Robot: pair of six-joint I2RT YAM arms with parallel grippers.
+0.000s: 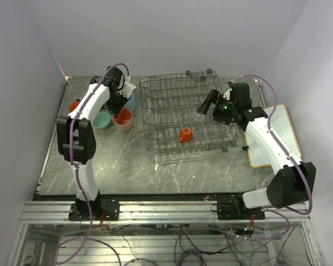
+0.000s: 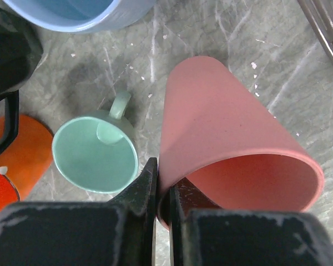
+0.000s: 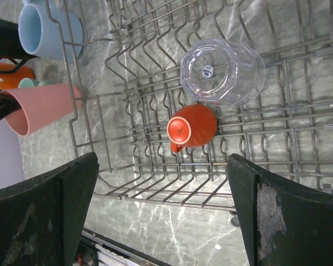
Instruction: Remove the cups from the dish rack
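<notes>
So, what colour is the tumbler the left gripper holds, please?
Pink tumbler; best in left wrist view.

The dish rack holds a clear glass and tiny orange cup

Tiny orange cup, clear glass in dish rack

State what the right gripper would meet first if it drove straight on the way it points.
Probably the tiny orange cup in the dish rack, framed by the open right gripper; the clear glass lies beyond it. Depth is unclear, so a rack wire could come first.
</notes>
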